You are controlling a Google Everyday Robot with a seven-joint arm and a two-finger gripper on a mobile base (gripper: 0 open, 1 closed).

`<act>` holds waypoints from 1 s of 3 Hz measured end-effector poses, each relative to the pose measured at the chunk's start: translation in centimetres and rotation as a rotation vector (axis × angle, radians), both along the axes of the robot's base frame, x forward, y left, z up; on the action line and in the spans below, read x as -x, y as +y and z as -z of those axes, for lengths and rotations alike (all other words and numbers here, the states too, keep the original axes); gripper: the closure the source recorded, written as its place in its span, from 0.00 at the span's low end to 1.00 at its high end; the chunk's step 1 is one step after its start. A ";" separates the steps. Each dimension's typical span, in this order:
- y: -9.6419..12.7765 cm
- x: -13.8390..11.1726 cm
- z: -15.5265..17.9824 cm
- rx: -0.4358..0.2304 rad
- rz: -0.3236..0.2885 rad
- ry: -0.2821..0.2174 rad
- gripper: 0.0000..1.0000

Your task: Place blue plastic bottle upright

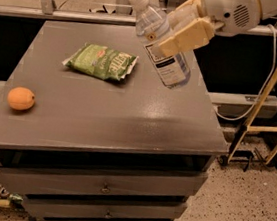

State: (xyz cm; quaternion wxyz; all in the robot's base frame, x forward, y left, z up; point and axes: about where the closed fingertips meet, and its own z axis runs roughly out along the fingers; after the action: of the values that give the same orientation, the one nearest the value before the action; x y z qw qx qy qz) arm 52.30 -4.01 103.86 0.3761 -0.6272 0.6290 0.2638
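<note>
Gripper clamped around tilted blue plastic bottle, held above the cabinet top, cap pointing upper left.

**Grey table carrying a snack bag and an orange**

A dark grey table with drawers beneath. A green snack bag lies flat toward the back centre. An orange sits near the left edge, well apart from the bag. Above the back right corner, the hand grips the tilted blue plastic bottle, clear of the tabletop.
</note>
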 end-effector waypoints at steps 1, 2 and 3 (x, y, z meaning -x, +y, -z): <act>0.6 0.3 0.8 -0.119 0.010 0.033 1.00; 1.3 -0.3 1.6 -0.266 0.041 0.029 1.00; 1.6 -0.5 1.5 -0.304 0.054 0.021 1.00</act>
State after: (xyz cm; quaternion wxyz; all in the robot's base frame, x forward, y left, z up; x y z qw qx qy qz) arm 52.83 -2.37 102.32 0.4670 -0.5430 0.6024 0.3524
